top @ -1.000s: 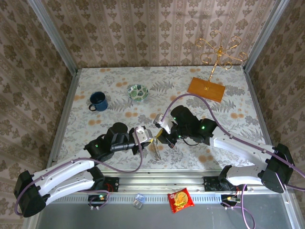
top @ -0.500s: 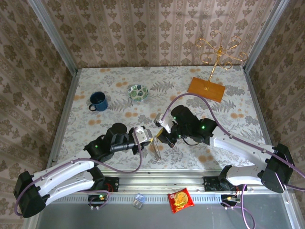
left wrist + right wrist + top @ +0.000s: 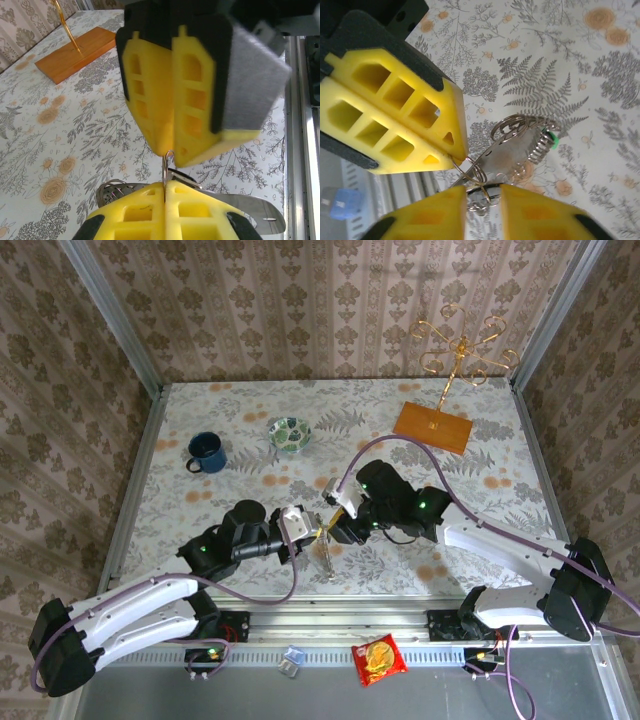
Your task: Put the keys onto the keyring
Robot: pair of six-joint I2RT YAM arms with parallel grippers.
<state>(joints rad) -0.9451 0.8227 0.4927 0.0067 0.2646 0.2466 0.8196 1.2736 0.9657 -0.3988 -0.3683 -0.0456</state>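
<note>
— Where the two pairs of fingertips meet, how does the keyring (image 3: 250, 210) lie?
— Grey metal band, just below the pinch point, over the counter (image 3: 250, 400) near its front edge. Resting or hanging: cannot tell.
— What is with it?
— One green-headed key (image 3: 551, 140), beside a wire coil (image 3: 537, 147) and several loops, just beyond the right tool (image 3: 482, 197).
— State of the left tool (image 3: 165, 192)?
— Yellow pads (image 3: 140, 215) pressed together, clamped on a small wire ring (image 3: 168, 159) that stands up from between them.
— And the right one?
— Its own wrist view gives a narrow gap between the pads, with wire crossing it. From the left wrist the same pads look closed. Cannot tell whether it grips. Its tip meets the left tool's tip at the ring, touching or nearly so.
— Surroundings?
— Blue mug (image 3: 205, 452) and patterned bowl (image 3: 289, 433), well apart from the tools, far left half of the counter. Gold wire stand (image 3: 462, 345) on an orange wooden base (image 3: 433, 426), far right corner. Snack packet (image 3: 378, 659) on the metal ledge (image 3: 260, 695) in front of the counter.
</note>
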